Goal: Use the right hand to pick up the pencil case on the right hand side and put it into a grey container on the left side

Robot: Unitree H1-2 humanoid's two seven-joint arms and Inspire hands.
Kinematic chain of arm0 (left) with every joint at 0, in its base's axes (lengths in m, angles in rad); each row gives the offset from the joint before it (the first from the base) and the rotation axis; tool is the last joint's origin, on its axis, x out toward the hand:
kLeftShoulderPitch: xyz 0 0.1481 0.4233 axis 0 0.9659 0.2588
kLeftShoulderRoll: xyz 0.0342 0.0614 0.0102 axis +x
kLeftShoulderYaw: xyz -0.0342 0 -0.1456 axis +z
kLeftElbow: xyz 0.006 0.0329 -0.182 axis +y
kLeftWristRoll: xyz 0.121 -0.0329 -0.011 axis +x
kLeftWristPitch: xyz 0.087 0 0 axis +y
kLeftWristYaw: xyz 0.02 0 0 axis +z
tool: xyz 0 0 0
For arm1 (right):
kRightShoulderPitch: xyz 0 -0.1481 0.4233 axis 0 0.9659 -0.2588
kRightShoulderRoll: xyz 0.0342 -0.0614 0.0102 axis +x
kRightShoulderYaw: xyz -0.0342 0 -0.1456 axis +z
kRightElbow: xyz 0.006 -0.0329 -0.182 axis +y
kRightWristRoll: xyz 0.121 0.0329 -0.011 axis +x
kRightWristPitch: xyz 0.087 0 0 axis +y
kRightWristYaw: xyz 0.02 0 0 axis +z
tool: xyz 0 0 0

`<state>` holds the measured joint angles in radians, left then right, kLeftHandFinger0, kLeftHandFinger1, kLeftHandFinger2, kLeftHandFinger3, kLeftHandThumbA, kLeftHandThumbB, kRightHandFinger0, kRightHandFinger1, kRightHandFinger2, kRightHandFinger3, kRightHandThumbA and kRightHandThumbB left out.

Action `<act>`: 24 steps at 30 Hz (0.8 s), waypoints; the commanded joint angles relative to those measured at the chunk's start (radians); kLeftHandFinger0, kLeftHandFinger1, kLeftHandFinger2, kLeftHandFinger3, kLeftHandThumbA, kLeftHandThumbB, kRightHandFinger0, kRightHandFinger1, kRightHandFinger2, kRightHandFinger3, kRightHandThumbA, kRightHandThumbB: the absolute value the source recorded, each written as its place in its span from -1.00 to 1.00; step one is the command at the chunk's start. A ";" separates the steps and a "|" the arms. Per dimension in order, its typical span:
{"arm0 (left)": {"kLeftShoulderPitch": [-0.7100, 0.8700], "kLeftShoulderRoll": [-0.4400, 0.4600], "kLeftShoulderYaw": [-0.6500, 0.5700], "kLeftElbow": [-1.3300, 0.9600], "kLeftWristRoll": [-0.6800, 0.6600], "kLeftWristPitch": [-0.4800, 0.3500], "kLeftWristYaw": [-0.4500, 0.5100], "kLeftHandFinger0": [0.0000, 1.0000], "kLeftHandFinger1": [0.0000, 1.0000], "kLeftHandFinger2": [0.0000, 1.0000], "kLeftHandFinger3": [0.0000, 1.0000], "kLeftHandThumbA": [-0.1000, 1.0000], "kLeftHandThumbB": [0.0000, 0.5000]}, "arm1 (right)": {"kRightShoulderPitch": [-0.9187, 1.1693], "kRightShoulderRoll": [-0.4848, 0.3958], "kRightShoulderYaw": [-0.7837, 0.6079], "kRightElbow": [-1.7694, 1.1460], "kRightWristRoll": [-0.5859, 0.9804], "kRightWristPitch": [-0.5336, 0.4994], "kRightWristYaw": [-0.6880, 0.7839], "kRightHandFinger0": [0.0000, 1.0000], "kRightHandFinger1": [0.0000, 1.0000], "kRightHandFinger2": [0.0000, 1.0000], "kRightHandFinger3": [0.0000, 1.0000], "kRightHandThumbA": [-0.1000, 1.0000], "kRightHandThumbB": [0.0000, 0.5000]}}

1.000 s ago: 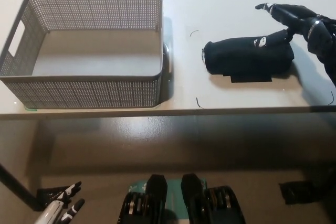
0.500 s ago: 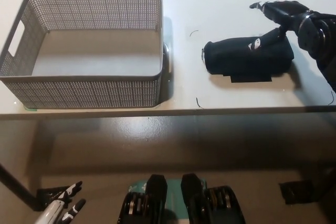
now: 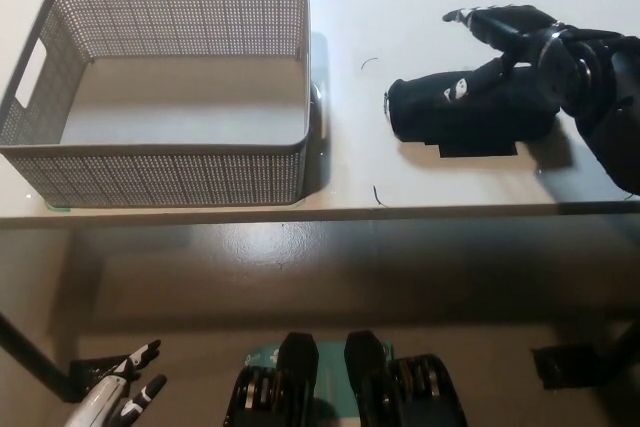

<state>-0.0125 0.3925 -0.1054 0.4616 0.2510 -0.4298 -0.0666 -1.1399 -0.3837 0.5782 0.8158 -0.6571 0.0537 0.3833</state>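
head view: right hand [image 3: 520,37] has moved leftward since a second ago, now over the pencil case's [image 3: 468,110] top, fingers spread, apparently not yet gripping | pencil case unmoved near tabletop's [image 3: 420,7] right front edge | grey container [image 3: 160,97] empty at left | left hand [image 3: 125,392] low, bottom left, fingers apart

Right robot hand [image 3: 520,32] black — left robot hand [image 3: 125,392] white, dark-tipped fingers.

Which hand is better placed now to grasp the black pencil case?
The right. The black right hand hovers open over the black fabric pencil case, while the white left hand rests low, below the table edge.
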 commanded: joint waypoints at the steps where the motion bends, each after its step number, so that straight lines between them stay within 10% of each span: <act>1: -0.015 0.024 0.008 -0.022 -0.003 -0.020 -0.007 1.00 1.00 1.00 1.00 1.00 0.88 | -0.088 0.007 -0.005 0.016 -0.019 -0.016 -0.002 1.00 1.00 1.00 1.00 1.00 1.00; 24: -0.049 0.036 0.016 -0.043 0.007 -0.032 -0.011 1.00 1.00 1.00 1.00 1.00 0.91 | -0.126 0.133 0.040 0.437 -0.045 -0.164 -0.167 1.00 1.00 1.00 1.00 0.97 1.00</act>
<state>-0.0510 0.3956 -0.1001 0.4538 0.2523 -0.4310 -0.0813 -1.1962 -0.2532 0.6104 1.2164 -0.6896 -0.0500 0.2960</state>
